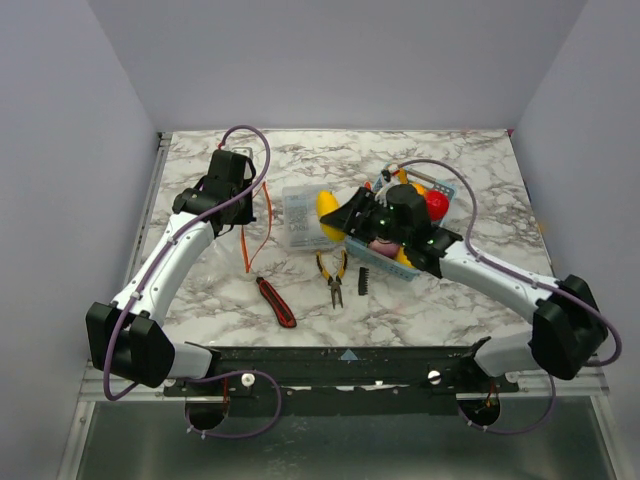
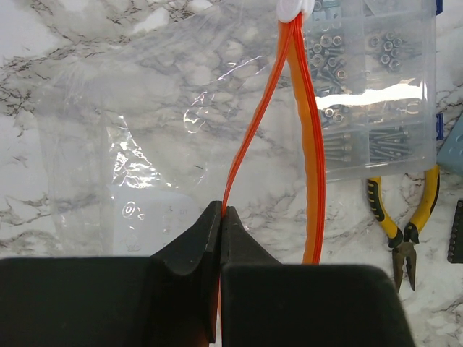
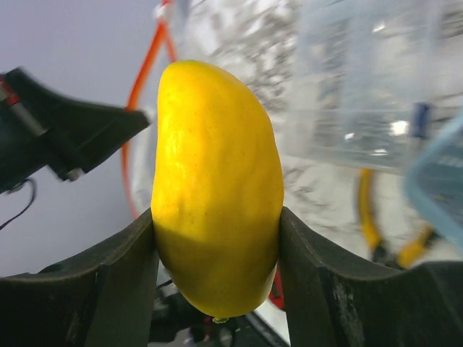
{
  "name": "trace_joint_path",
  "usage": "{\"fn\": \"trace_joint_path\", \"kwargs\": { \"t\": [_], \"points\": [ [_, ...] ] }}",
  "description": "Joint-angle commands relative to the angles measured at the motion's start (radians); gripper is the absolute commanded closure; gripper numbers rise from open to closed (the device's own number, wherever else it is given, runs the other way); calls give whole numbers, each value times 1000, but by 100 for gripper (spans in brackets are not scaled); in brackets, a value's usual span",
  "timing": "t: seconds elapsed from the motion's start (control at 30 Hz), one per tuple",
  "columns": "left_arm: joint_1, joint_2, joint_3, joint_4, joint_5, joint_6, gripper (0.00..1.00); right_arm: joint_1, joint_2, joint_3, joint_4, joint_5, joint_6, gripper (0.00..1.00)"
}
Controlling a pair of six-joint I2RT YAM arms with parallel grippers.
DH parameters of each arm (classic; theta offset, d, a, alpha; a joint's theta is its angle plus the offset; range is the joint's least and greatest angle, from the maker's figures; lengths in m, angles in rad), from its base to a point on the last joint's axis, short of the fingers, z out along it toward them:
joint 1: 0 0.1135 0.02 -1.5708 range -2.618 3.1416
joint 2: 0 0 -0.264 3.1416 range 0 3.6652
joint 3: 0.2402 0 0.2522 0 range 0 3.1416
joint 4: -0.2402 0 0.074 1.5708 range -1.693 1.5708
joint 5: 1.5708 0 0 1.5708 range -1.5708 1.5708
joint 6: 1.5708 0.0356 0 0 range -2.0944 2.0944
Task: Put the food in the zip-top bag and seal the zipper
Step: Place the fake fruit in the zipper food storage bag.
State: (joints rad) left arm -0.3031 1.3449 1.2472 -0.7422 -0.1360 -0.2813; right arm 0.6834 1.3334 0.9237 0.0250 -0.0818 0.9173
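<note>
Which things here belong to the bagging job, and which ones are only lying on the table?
Job: zip-top bag, zipper, yellow fruit, red fruit.
Lying about: compartment box, pliers, utility knife.

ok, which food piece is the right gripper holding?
The big yellow fruit, clamped upright in the right gripper. The red piece lies ungripped at the basket.
</note>
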Motion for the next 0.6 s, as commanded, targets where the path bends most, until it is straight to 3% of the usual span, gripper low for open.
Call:
{"fn": "trace_joint_path", "kwargs": {
  "t": [0.0,0.57],
  "points": [
    [1,-9,12,10,32,-2,100,46,131,-8,397,-343,196,90],
    [1,-18,8,16,53,-7,100,183,485,152,674,-267,602,87]
  ]
}}
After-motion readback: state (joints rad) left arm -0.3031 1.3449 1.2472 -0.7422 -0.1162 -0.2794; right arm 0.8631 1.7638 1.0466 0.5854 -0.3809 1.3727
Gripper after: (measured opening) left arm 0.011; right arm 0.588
